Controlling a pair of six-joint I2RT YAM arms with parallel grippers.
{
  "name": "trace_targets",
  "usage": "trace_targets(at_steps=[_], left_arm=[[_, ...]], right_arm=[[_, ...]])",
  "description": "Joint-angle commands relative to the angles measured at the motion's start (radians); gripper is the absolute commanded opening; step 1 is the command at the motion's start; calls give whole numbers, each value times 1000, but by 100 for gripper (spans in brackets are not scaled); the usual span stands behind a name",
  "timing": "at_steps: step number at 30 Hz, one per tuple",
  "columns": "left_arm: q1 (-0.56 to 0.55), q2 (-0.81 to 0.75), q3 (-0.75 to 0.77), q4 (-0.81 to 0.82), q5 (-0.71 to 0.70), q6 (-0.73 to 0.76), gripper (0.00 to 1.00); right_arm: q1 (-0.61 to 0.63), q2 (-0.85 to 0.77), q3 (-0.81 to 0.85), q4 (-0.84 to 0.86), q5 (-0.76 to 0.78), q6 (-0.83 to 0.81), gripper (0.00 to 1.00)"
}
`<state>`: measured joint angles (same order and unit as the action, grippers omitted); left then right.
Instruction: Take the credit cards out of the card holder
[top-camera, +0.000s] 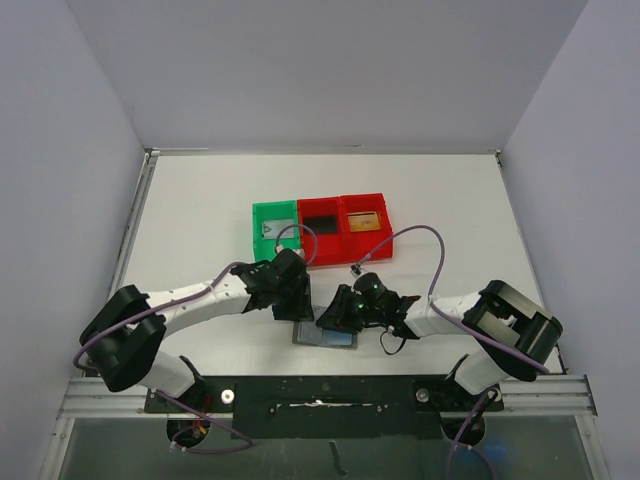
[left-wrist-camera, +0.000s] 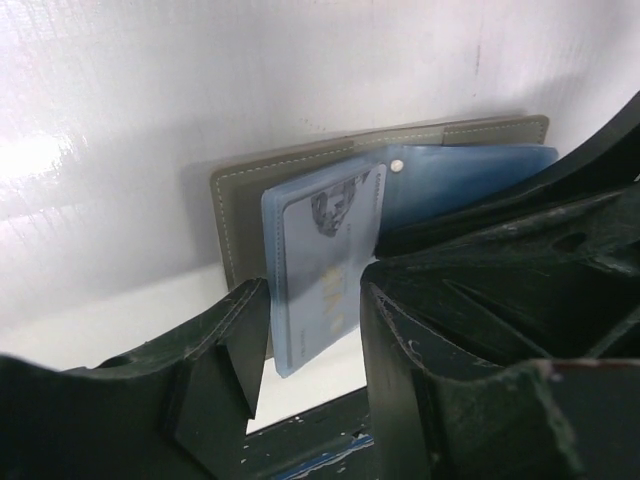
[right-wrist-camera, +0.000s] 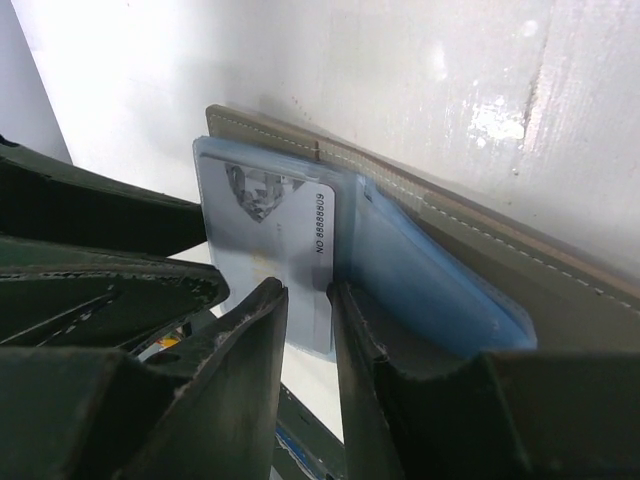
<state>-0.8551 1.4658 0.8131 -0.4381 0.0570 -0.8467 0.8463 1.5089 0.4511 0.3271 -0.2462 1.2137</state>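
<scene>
Two hands, one wallet: both arms meet over the card holder (top-camera: 325, 337), near the front middle of the tabletop (top-camera: 200, 200).
Card holder: lies open and flat, grey cover underneath, bluish clear sleeves (left-wrist-camera: 450, 180) fanned above it.
Card: one silvery-grey card (right-wrist-camera: 265, 230) sits in the nearest sleeve, printed face towards both wrist cameras (no black card can be made out in the holder).
Left hand (left-wrist-camera: 315, 285): jaws partway apart, straddling the card-bearing sleeve; its edges run close along both fingers, but whether they press it cannot be told.
Right hand (right-wrist-camera: 305, 290): jaws narrowly apart, the sleeved card's edge inside the gap; grip or mere nearness cannot be told.
Step in hand (a judgement): drawing the card out of its sleeve.
Technique: both hands have their open jaws astride the card-bearing sleeve, neither pinning the holder down nor pinching a bare card edge.
Risk: catching sleeve and card together, which would drag the whole holder.
Surroundings: green bin (top-camera: 258, 245) and red bins (top-camera: 345, 252) stand behind, apart from the holder.
</scene>
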Motion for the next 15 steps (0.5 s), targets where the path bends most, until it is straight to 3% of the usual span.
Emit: trace_targets(at_steps=[1,6,9,13,15], left_arm=[[0,-68,9,-2,-62,-56,42],[9,-138,17,-85,-179,-70,49],[11,-159,-5,-20,-131,-70,50],[10,-136,-103,181,57,-113,39],[10,-114,-138,242,88,-137,31]], right_arm=[[7,-26,8,-45,53,-5,28],[8,-19,2,-37,52,-3,29],[8,-22,3,-33,51,-1,29],[6,-25,5,-31,59,1,30],[7,-27,2,-30,59,3,31]])
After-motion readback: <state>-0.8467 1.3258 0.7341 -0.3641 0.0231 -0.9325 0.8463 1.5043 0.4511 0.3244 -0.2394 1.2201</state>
